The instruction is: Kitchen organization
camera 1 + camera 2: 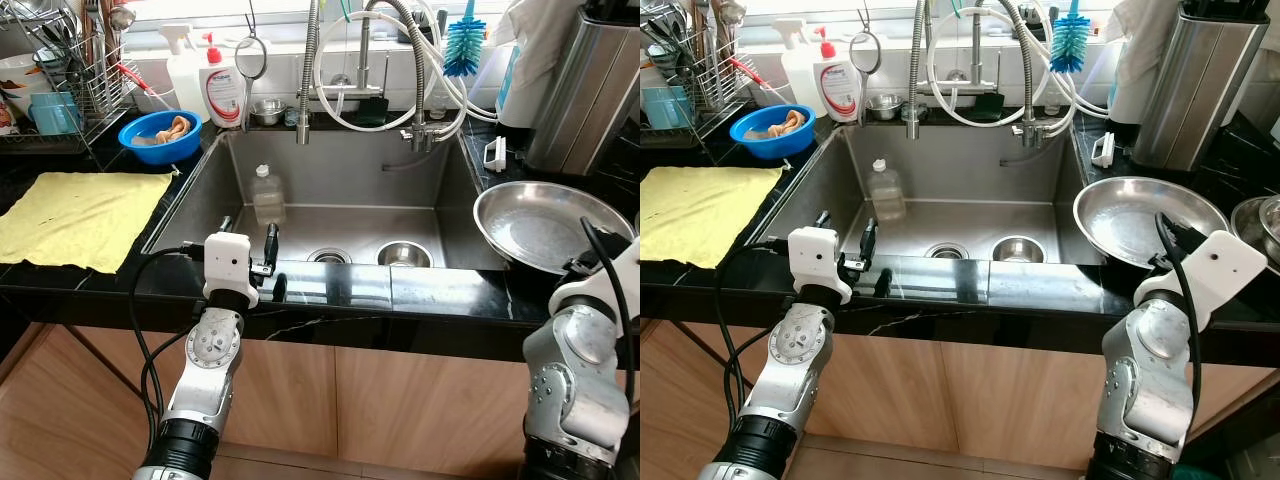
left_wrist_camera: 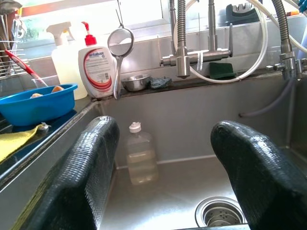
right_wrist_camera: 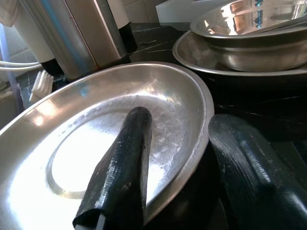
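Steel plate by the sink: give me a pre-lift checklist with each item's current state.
1. Right pincer straddles the rim of the steel plate, one finger inside, one outside: ok.
2. Pincer shut on the rim: not ok, the fingers are apart.
3. Plate free of contents: ok, its surface looks bare.
4. Plate apart from the stacked steel bowls behind it: ok, a strip of dark counter shows between them.
5. Left pincer out of the way: ok, open at the sink's front edge, facing the plastic bottle in the basin.
6. Plate seated fully on the counter: cannot tell, its left edge seems to overhang the sink.
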Tool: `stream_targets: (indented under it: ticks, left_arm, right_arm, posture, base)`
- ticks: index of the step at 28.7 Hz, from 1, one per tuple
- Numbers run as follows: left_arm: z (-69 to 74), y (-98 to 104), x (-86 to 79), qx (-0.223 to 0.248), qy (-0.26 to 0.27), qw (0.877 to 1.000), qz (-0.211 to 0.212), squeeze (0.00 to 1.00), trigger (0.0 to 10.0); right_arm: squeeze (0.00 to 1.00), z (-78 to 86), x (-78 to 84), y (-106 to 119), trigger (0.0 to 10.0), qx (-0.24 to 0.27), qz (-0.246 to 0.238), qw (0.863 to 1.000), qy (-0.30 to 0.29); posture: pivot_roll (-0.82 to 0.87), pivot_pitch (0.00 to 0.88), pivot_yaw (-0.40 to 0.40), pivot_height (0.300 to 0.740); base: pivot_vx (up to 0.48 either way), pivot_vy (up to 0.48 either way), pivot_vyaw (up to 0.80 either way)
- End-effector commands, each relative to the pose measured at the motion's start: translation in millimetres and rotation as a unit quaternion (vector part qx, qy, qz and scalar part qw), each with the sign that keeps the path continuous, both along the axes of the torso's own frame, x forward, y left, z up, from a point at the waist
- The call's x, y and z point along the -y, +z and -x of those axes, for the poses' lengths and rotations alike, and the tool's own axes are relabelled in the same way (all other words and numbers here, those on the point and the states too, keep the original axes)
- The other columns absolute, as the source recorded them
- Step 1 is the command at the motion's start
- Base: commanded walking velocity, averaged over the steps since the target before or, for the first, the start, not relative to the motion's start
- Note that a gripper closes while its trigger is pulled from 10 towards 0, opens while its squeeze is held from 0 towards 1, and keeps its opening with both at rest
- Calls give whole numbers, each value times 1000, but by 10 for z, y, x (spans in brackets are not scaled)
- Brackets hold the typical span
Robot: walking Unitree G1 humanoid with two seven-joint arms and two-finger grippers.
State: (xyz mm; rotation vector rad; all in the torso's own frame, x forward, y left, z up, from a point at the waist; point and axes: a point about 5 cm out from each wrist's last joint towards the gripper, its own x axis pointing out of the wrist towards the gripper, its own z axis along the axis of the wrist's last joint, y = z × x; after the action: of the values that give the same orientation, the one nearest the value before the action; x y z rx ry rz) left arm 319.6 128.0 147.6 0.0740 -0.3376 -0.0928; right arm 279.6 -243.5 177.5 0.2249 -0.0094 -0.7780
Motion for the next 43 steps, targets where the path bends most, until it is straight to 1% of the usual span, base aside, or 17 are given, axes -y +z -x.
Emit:
stream_targets:
  ticks: [1,5,10,13,14,16,18,20,34,36,43]
  left_arm:
    - [-5,17,-49,3,6,1000,0,0,10000]
    - [-4,20,-70,2,5,1000,-5,0,10000]
    - [-2,26,-77,2,5,1000,-6,0,10000]
    - [7,28,-70,2,1,1000,-8,0,10000]
    - [6,32,-74,2,0,1000,-10,0,10000]
    - [3,38,-84,2,0,1000,-11,0,10000]
    - [4,41,-95,2,0,1000,-12,0,10000]
    - [27,31,-110,1,-1,1000,-16,0,10000]
    - [81,21,-132,-2,-7,1000,-24,0,10000]
    - [64,41,-152,-1,-3,1000,-26,0,10000]
    - [58,70,-144,3,-4,1000,-27,0,10000]
  right_arm:
    - [0,-38,-14,10,10000,3,-13,1000,0]
    - [0,-38,20,10,10000,6,-15,1000,-9]
    - [0,-16,24,-7,10000,14,-24,999,-24]
    - [0,-5,29,23,10000,14,-2,1000,-27]
    - [0,-11,21,50,10000,23,5,999,-25]
    - [0,-23,19,37,10000,22,-3,999,-28]
    - [0,-40,12,-16,10000,9,-20,999,-29]
    - [0,-43,22,-100,10000,1,-52,998,-38]
    - [0,-50,85,-145,10000,4,-68,996,-55]
    - [0,-59,78,-123,10000,14,-72,996,-57]
    - [0,-87,59,-61,10000,30,-70,996,-54]
  posture:
    - [-192,0,49,740]
    - [-188,0,56,740]
    - [-182,0,60,740]
    - [-172,0,65,740]
    - [-166,0,68,740]
    - [-162,0,71,740]
    - [-162,0,74,740]
    - [-156,0,79,740]
    - [-146,0,91,740]
    - [-143,0,90,740]
    - [-143,0,90,740]
  base:
    - [0,0,0]
    - [0,0,0]
    - [0,0,0]
    - [0,0,0]
    - [0,0,0]
    - [0,0,0]
    - [0,0,0]
    - [0,0,0]
    - [0,0,0]
    - [0,0,0]
    - [0,0,0]
